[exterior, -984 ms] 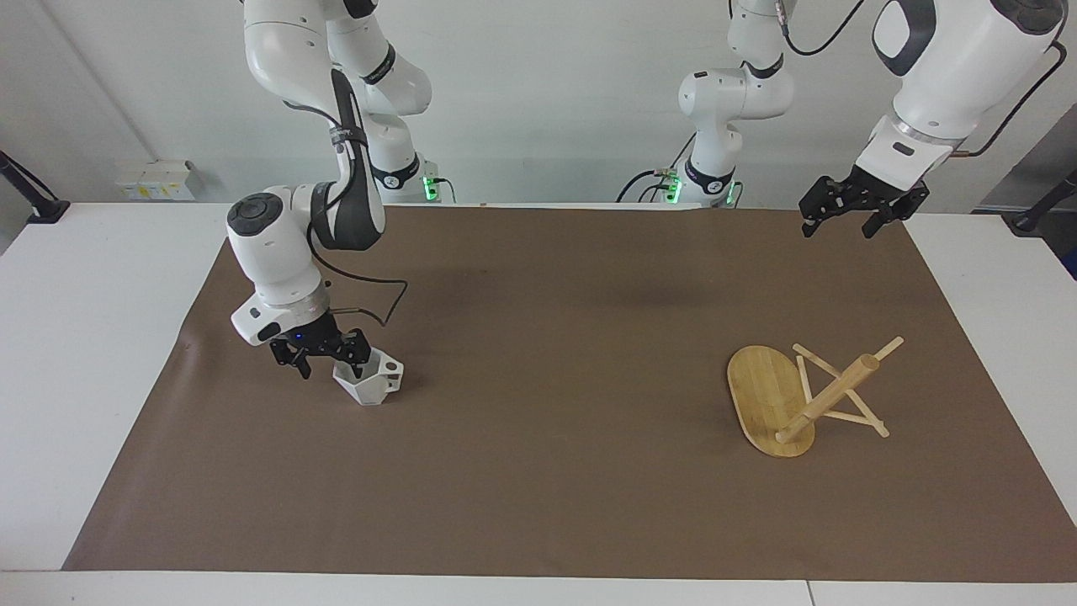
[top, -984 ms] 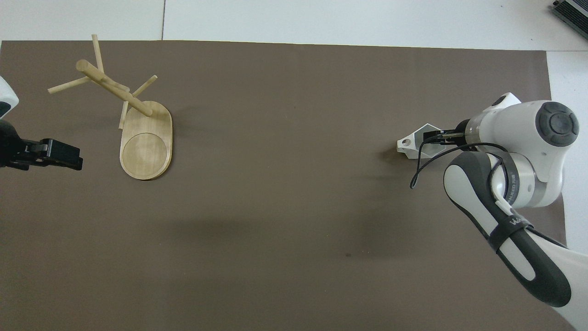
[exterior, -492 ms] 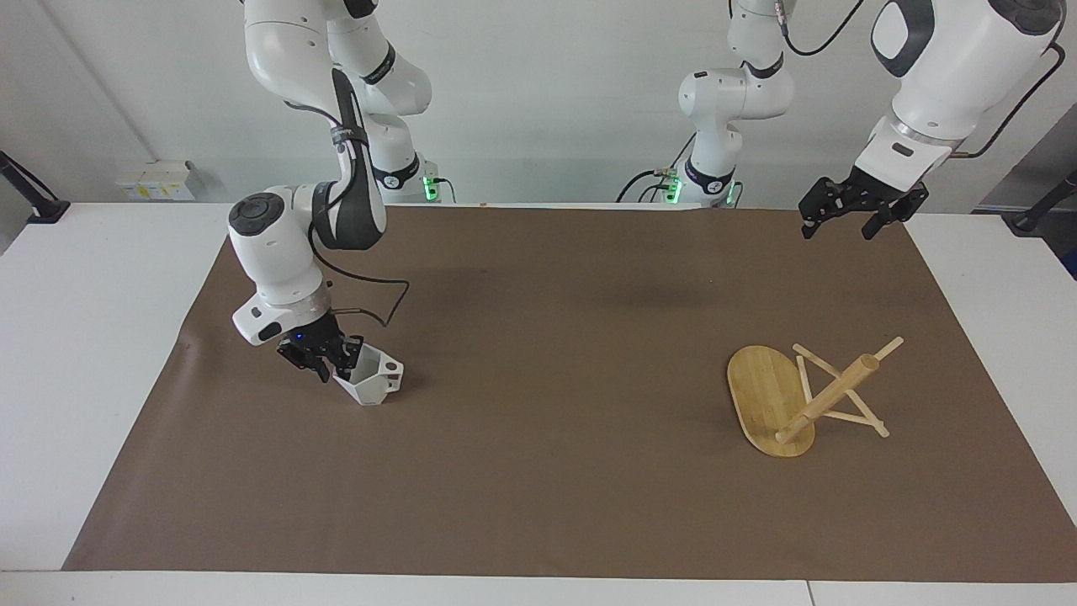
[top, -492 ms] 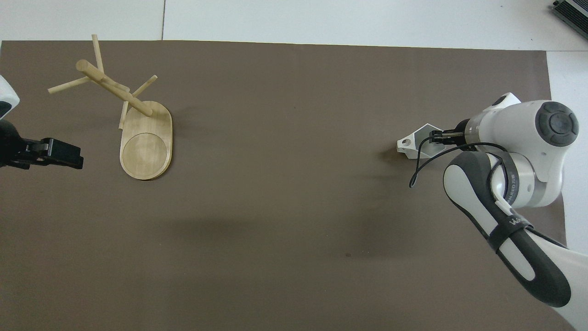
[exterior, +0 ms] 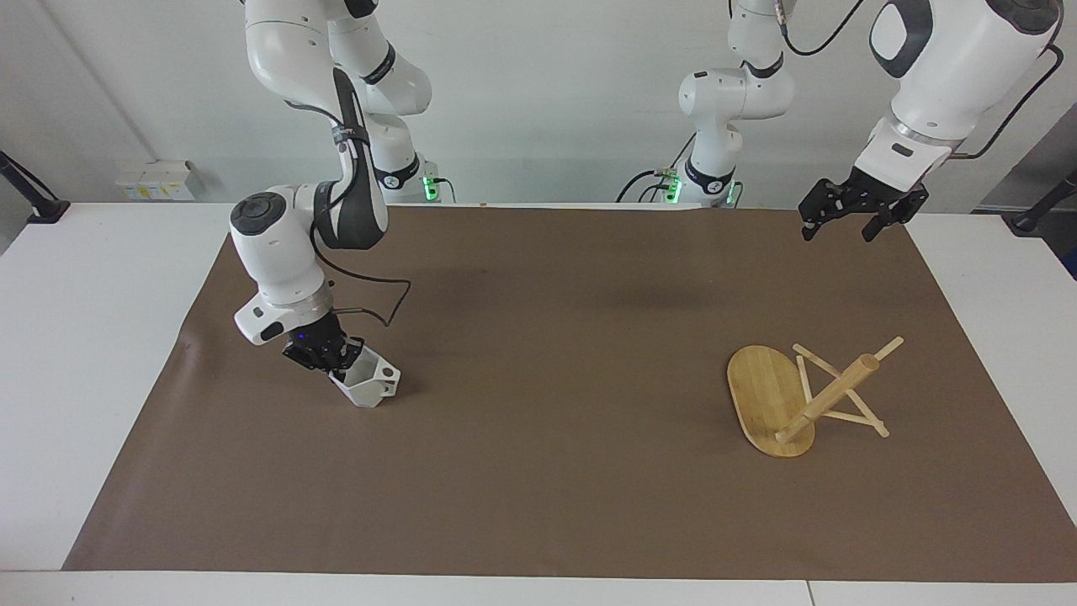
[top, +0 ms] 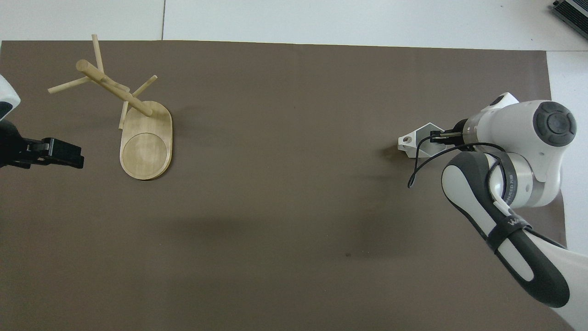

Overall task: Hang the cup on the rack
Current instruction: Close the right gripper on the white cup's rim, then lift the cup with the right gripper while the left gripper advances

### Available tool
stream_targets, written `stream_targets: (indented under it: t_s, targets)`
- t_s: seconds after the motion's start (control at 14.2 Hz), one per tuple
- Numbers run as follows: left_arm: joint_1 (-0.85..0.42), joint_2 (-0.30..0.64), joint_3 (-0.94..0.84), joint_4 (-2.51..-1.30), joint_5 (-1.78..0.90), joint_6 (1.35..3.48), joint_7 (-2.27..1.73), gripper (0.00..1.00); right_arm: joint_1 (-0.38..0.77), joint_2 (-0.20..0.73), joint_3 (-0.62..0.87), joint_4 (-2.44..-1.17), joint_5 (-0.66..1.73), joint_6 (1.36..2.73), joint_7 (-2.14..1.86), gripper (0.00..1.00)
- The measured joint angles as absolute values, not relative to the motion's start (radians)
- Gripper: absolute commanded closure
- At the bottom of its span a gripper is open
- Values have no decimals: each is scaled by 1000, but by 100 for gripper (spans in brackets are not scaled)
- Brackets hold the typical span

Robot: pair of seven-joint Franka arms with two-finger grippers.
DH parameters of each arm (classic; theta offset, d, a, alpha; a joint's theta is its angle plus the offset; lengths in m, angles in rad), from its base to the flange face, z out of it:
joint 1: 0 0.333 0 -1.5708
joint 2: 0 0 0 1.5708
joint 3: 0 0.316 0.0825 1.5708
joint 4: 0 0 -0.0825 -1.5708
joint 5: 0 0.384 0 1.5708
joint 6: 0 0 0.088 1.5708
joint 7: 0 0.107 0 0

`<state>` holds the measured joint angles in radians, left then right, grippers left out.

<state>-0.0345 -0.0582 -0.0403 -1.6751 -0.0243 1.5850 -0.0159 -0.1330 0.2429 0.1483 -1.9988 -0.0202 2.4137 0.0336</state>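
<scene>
The white faceted cup (exterior: 368,383) (top: 415,143) sits tilted on the brown mat toward the right arm's end, its pierced handle pointing away from the arm. My right gripper (exterior: 331,358) (top: 436,136) is shut on the cup's rim wall. The bamboo rack (exterior: 803,396) (top: 131,122) stands upright toward the left arm's end, oval base flat on the mat, post and pegs up in the air. My left gripper (exterior: 844,219) (top: 69,155) hangs open in the air over the mat's edge by the robots, apart from the rack.
A brown mat (exterior: 555,404) covers most of the white table (exterior: 84,337). A black cable (exterior: 379,307) loops from the right wrist just above the mat beside the cup.
The right gripper's fingers have closed onto the cup's rim wall, and the cup has shifted and tilted slightly. The left arm has hardly moved.
</scene>
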Motion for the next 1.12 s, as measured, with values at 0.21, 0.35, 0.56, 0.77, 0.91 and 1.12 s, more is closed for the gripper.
stream_targets:
  t_s: [0.21,0.35,0.56,0.77,0.91,1.12]
  targets:
    - [-35,-63,-42,-1684,-24,1591,-16,0,-133,243,151,-1999,-20,2414,34,100]
    - [-35,-64,-42,-1685,-24,1592,-16,0,-133,243,152,-1996,-20,2406,34,100]
    - [-35,-65,-42,-1686,-24,1593,-16,0,-133,243,152,-1959,-20,2339,34,100]
    - [-35,-65,-42,-1688,-24,1593,-16,0,-133,237,154,-1908,-20,2255,34,100]
    - [-35,-66,-43,-1690,-24,1593,-16,0,-133,232,165,-1869,-20,2181,34,100]
    - [-35,-68,-43,-1693,-24,1594,-18,0,-133,229,179,-1793,-20,2083,34,100]
